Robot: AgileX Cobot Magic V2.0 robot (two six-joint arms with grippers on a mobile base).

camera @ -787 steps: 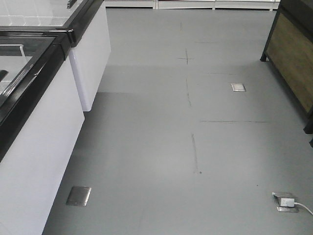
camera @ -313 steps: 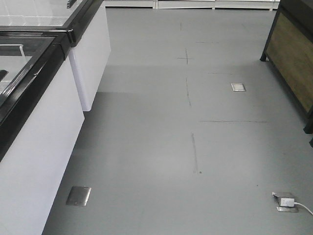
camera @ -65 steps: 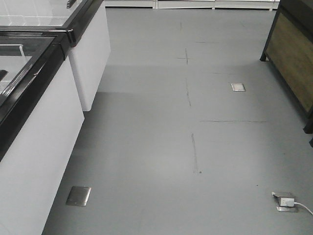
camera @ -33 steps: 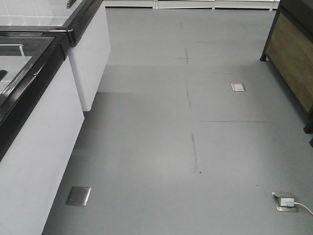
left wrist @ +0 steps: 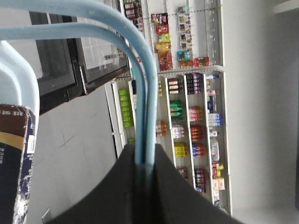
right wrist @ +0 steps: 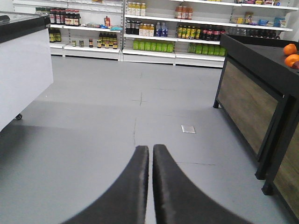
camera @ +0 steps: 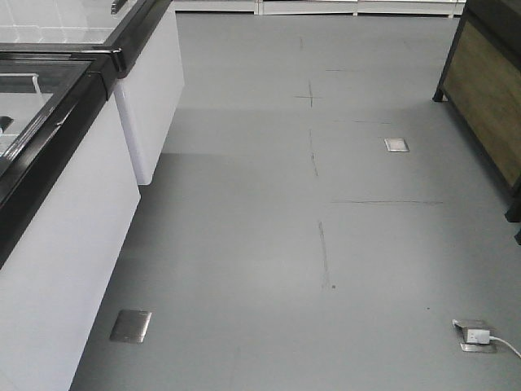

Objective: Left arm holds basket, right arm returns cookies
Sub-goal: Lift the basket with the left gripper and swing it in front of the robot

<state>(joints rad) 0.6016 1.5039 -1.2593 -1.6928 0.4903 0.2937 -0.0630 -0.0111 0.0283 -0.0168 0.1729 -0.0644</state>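
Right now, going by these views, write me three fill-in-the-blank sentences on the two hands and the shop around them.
The left hand is shut on the light ___ basket handle.
The right hand is shut and holds ___.
In the right wrist view, the oranges lie on a ___ counter.
Missing words: blue; nothing; black.

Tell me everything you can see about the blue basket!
Only part of the basket shows, in the left wrist view: two smooth, light blue, plastic-looking handle bars curve over and run side by side into the left gripper, which is shut on them. A paler blue curved edge shows at the left, with the dark cookie box below it.
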